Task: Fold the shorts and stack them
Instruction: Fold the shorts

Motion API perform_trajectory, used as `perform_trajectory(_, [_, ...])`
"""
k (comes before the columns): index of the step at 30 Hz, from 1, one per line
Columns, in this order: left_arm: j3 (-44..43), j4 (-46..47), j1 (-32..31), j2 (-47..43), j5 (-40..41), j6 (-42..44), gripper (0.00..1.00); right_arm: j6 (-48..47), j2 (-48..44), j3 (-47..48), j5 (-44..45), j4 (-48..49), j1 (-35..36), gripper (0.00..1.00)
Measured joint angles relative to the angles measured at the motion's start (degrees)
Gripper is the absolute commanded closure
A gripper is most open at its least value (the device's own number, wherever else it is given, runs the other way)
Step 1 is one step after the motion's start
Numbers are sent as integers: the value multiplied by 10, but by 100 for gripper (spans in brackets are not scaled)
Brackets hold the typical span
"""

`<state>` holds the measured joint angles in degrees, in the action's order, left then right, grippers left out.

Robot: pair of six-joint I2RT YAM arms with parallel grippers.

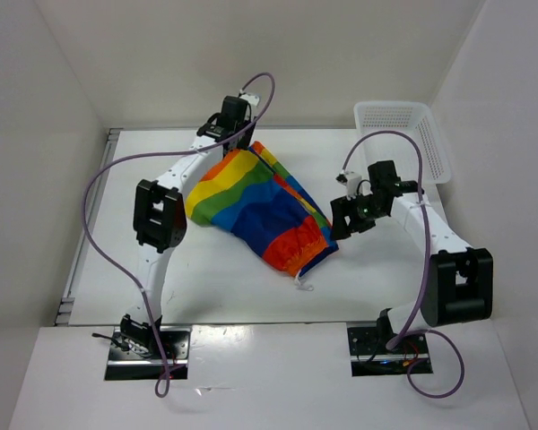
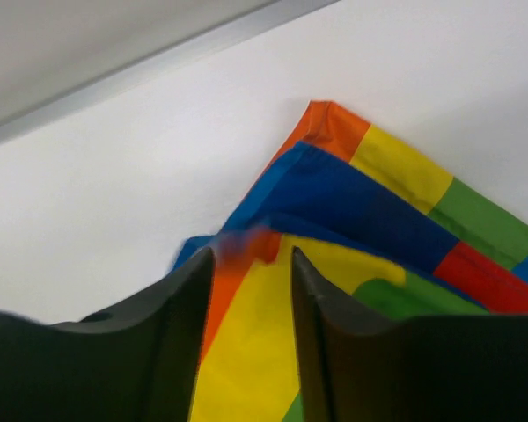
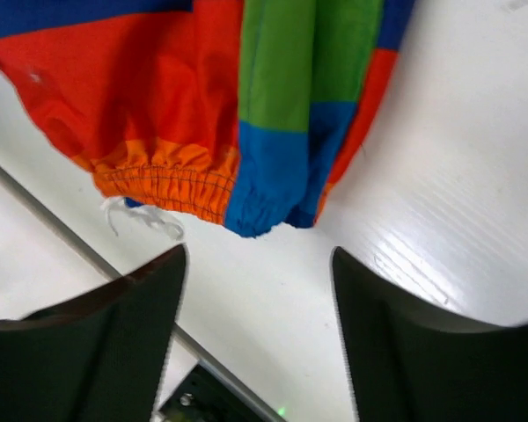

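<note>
The rainbow-striped shorts [image 1: 255,210] lie on the white table, waistband toward the near right and legs toward the far left. Its white drawstring [image 1: 305,285] trails off the waistband. My left gripper [image 1: 245,143] is at the far leg end. In the left wrist view [image 2: 252,255] its jaws stand partly apart with a flat orange and yellow layer of the shorts [image 2: 370,211] between them. My right gripper [image 1: 339,218] is open and empty just right of the waistband. In the right wrist view [image 3: 260,255] it sits short of the gathered orange and blue waistband [image 3: 202,189] and the drawstring [image 3: 145,218].
A white mesh basket [image 1: 403,134] stands at the back right corner. White walls enclose the table at the back and both sides. A metal rail [image 2: 158,61] runs along the table's edge beyond the shorts.
</note>
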<state>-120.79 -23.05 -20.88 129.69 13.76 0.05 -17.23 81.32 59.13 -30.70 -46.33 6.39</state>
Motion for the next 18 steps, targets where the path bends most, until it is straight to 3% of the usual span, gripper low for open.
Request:
perform_trajectory(5, [-63, -28, -1, 30, -9, 0, 25, 14, 6, 0, 22, 4, -16, 13])
perform_trajectory(10, [-84, -63, 41, 23, -25, -1, 24, 30, 4, 0, 38, 13, -15, 10])
perform_trajectory(18, [74, -81, 145, -24, -29, -2, 24, 58, 43, 19, 71, 25, 29, 10])
